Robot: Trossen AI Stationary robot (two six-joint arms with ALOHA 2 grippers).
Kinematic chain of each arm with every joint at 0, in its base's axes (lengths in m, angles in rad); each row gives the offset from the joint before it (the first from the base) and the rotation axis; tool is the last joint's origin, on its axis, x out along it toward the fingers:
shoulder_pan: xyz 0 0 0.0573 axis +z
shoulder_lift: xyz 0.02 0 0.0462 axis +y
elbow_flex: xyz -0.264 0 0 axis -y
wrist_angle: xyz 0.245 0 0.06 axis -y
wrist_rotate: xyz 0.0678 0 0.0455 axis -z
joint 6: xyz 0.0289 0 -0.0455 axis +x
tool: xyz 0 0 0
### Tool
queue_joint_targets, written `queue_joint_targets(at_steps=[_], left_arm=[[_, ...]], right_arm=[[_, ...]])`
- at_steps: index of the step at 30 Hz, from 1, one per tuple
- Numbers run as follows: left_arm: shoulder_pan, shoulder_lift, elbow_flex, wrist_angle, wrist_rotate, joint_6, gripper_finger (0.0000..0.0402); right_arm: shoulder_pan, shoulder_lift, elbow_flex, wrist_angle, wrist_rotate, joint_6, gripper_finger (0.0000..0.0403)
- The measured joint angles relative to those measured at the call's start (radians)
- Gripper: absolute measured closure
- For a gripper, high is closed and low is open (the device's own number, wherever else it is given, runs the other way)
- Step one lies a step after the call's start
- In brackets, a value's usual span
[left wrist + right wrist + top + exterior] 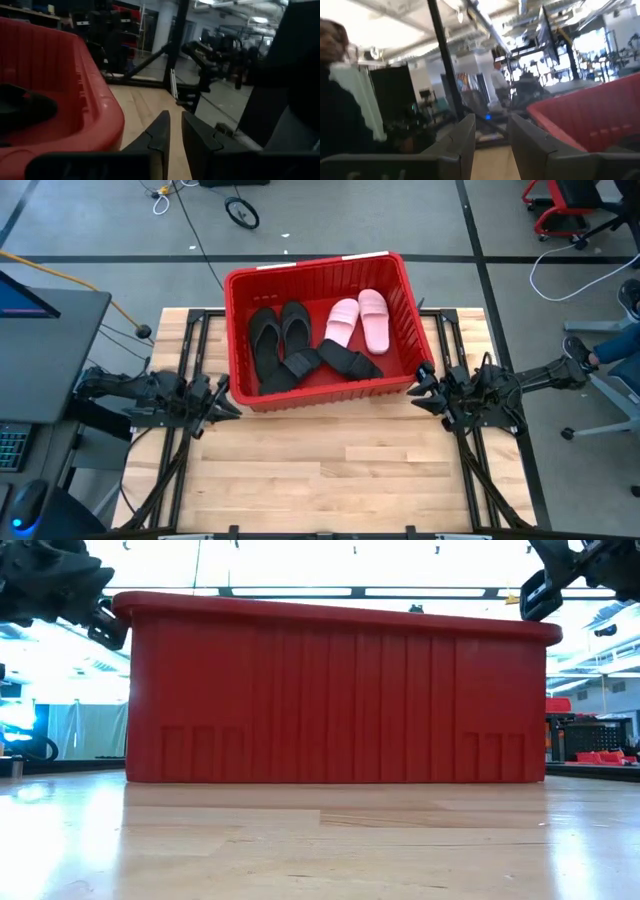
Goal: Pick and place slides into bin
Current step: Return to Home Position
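Observation:
The red bin (238, 330) stands on the far middle of the wooden table; the low view shows its near wall (335, 700). Inside it lie several black slides (266, 345) and two pale pink slides (360, 320), flat on its floor. My left gripper (226, 396) hovers by the bin's near left corner, empty, its fingers a narrow gap apart (175, 131). My right gripper (424, 384) hovers by the near right corner, open and empty (491, 131). In the left wrist view one black slide (22, 107) shows inside the bin's rim (100, 107).
Bare wooden tabletop (330, 470) lies between the bin and the near edge. A monitor and keyboard (40, 320) stand off the table's left side. A seated person (610, 345) is off its right side, and another person (497, 77) stands far off in the room.

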Motion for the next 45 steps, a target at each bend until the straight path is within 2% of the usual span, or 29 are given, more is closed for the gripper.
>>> queue_joint_targets(at_steps=[7, 11, 17, 20, 22, 24, 26, 28, 31, 36, 45], left_arm=[[0.000, 0.000, 0.000, -0.039, 0.005, -0.007, 0.0335], [0.000, 0.000, 0.000, -0.039, 0.005, -0.039, 0.0328], [0.000, 0.000, 0.000, -0.049, 0.006, -0.130, 0.0322], [0.000, 0.000, 0.000, -0.051, 0.006, -0.120, 0.0324], [0.000, 0.000, 0.000, -0.051, 0.006, -0.147, 0.0327], [0.000, 0.000, 0.000, -0.051, 0.006, -0.255, 0.0329], [0.000, 0.000, 0.000, -0.053, 0.005, -0.324, 0.0330], [0.000, 0.000, 0.000, -0.059, 0.005, -0.326, 0.0330], [0.000, 0.000, 0.000, -0.060, 0.005, -0.304, 0.0326], [0.000, 0.000, 0.000, -0.059, 0.004, -0.299, 0.0319], [0.000, 0.000, 0.000, -0.059, 0.003, -0.304, 0.0329]], right_arm=[[0.006, 0.001, 0.003, -0.089, -0.027, -0.089, 0.0279], [0.029, 0.003, 0.000, -0.100, -0.085, -0.163, 0.0279], [0.069, 0.002, 0.003, -0.146, -0.082, -0.156, 0.0279], [0.090, 0.002, 0.003, -0.108, -0.085, -0.056, 0.0279], [0.115, 0.005, -0.003, -0.065, -0.142, 0.030, 0.0279], [0.146, 0.006, 0.003, -0.010, -0.219, 0.057, 0.0279], [0.187, 0.004, 0.026, 0.019, -0.287, 0.066, 0.0279], [0.234, 0.007, 0.036, 0.020, -0.302, 0.033, 0.0279], [0.300, 0.008, 0.032, -0.048, -0.281, -0.072, 0.0279], [0.360, 0.014, 0.032, -0.233, -0.088, -0.041, 0.0279], [0.376, 0.013, 0.008, -0.298, -0.085, -0.118, 0.0279]])
